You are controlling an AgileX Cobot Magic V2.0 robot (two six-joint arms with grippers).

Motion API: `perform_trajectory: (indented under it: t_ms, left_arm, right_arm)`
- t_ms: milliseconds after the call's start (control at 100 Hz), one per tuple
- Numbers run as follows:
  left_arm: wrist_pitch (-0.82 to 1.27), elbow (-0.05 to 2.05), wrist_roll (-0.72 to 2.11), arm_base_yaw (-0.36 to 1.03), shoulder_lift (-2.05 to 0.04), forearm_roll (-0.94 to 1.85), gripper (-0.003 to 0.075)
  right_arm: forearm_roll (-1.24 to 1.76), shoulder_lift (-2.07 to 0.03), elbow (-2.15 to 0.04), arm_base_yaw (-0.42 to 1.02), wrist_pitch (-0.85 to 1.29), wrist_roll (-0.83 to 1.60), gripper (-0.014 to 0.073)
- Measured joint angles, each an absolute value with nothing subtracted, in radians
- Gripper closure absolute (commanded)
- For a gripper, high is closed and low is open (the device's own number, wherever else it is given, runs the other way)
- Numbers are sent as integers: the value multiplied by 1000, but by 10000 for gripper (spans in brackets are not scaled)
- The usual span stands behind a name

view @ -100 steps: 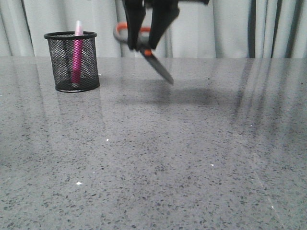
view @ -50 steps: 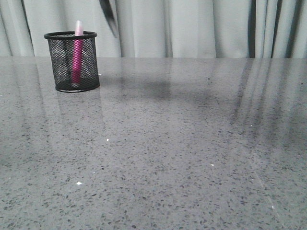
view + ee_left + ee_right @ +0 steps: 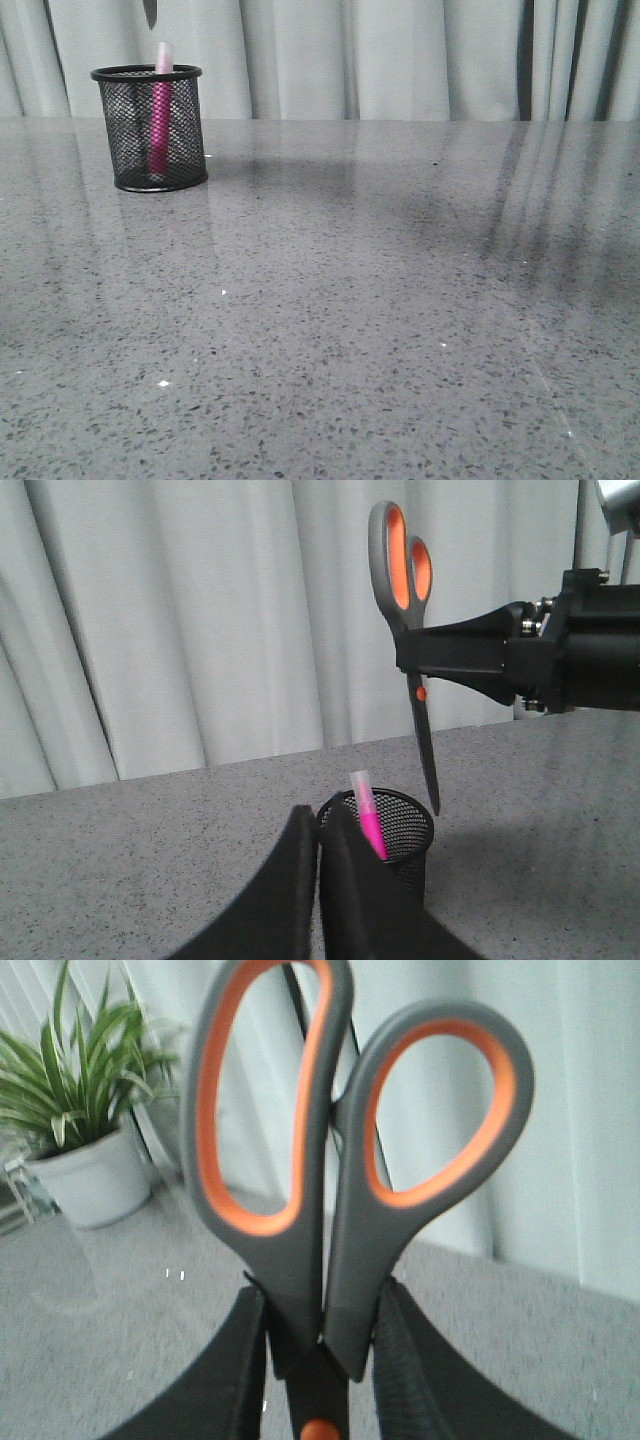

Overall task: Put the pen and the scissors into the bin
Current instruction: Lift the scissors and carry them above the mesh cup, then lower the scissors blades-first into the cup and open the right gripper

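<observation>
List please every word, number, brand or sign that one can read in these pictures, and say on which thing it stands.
None: no view shows readable text.
The scissors: plain grey and orange handles, no brand.
The pen: no print visible, too small to tell.
The bin: bare black mesh.
The right gripper and the plant pot: no label.

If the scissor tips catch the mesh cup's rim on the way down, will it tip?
Probably it could: the mesh cup looks light, holding only the pen. The scissors look rigid, so a rim hit would likely shove it.
</observation>
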State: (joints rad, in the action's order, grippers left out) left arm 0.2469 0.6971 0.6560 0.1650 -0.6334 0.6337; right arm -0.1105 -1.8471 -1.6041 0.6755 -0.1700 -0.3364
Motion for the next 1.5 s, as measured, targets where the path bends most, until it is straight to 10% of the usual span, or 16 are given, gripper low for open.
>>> perform_trajectory:
  t_ms: [1500]
  left_arm:
    - [250, 697, 656, 165, -633, 634, 742]
  right_arm:
    - [-117, -2036, -1512, 651, -447, -202, 658]
